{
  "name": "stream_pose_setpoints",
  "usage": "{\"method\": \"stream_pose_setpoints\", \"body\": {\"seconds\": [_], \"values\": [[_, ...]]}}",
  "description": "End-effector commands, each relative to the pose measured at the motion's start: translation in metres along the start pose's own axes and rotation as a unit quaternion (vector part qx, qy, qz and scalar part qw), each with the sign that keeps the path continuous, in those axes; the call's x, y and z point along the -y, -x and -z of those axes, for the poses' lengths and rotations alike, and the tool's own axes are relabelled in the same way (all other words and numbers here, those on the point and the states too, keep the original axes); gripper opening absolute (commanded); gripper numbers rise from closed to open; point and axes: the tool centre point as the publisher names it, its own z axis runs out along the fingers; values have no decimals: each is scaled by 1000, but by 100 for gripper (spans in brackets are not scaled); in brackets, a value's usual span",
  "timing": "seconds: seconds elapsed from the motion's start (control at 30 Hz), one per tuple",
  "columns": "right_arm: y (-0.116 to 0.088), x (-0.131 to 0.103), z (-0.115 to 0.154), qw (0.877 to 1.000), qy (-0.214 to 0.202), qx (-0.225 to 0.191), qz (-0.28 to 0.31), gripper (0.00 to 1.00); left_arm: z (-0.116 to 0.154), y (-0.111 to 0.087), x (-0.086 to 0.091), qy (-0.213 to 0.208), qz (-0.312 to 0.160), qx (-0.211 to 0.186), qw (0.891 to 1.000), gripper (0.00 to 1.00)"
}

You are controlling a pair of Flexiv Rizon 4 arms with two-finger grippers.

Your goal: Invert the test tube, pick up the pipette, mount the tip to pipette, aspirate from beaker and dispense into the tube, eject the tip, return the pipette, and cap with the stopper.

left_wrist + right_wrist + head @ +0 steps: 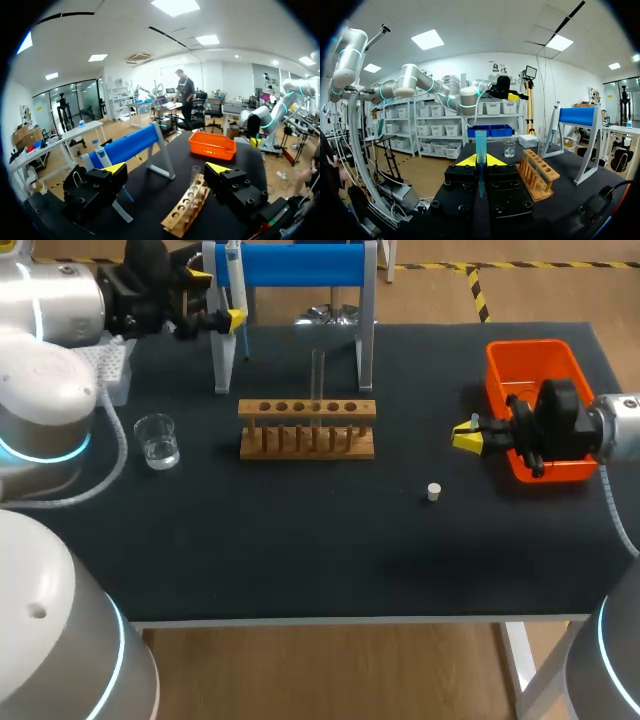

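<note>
**Left pincer agape at the pipette stand, right pincer clamped on a blue tip**

In the head view's upper left, the left gripper (218, 298) stands with its yellow fingers wide apart, close by the blue stand (300, 265) where the pipette (233, 265) hangs; I cannot tell whether it touches either. At the right edge, the right gripper (462, 438) has its fingers pressed together on a blue pipette tip (480, 142), held upright just beside the orange bin (530, 348). In the middle of the black table (300, 560), a clear test tube (318, 375) stands mouth-up in the wooden rack (307, 430). The beaker (157, 440) with a little clear liquid sits left of the rack. The small white stopper (434, 492) lies alone at lower right of the rack, apart from both grippers.
</note>
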Motion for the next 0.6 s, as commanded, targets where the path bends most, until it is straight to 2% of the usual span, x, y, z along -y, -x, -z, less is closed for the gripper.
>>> {"method": "stream_pose_setpoints", "body": {"seconds": [0.03, 0.33, 0.6], "values": [[-1, 0, 0, 1000, -1, 1, 0, 0, -16, 4, -1, -16, 11, 66, 998, 100], [-1, 0, 0, 1000, -1, 1, 0, 0, -17, 22, 2, -14, 44, 167, 985, 100], [-1, 0, 0, 1000, -1, 1, 0, 0, -29, 32, 1, -30, 87, 230, 969, 100]]}}
